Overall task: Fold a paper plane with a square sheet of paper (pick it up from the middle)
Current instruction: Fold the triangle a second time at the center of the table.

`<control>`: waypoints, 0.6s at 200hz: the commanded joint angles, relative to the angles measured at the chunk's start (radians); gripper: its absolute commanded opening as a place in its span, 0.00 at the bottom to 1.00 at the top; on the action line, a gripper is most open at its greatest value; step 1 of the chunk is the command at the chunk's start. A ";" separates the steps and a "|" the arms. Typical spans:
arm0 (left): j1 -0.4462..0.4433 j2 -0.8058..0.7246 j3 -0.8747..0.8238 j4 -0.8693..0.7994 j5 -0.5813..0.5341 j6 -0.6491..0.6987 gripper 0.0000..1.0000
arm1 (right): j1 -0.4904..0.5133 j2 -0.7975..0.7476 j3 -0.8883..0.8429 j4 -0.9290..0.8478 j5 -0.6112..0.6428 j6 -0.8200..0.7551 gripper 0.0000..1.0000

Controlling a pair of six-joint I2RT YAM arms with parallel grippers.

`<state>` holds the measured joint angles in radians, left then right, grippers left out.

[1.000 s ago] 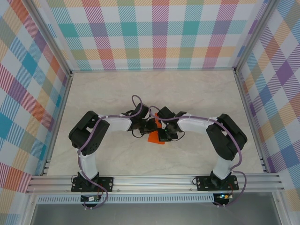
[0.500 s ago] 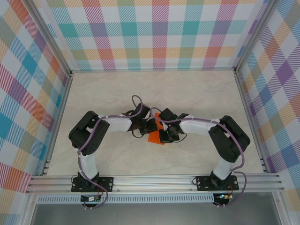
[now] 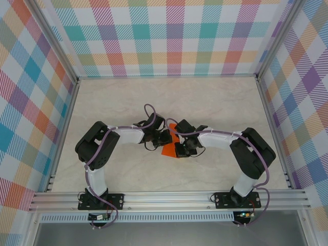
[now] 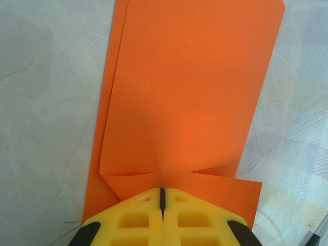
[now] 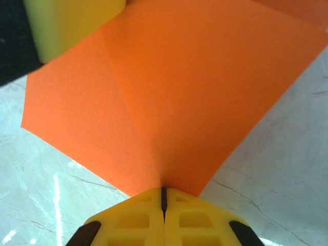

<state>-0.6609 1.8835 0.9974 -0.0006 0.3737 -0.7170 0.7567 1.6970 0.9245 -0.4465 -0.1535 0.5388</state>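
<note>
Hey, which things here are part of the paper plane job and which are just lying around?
Part of the job: orange paper, left gripper and right gripper, both shut on its edges.
Just surroundings: table, checked walls, metal frame.

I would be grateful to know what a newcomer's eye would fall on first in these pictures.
The bright orange paper, partly folded, stands out at the middle of the pale table. Two yellow-fingered claws meet at it, the left claw and the right claw, each shut on an edge of the sheet. Pastel checked walls ring the table on three sides.
</note>
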 commanded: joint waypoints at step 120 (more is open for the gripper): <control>-0.006 0.031 -0.037 -0.101 -0.066 0.007 0.01 | -0.008 0.043 0.078 0.015 0.025 0.068 0.05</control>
<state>-0.6609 1.8835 0.9974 -0.0002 0.3756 -0.7174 0.7536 1.7065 0.9642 -0.4454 -0.1375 0.5907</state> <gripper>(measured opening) 0.040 0.053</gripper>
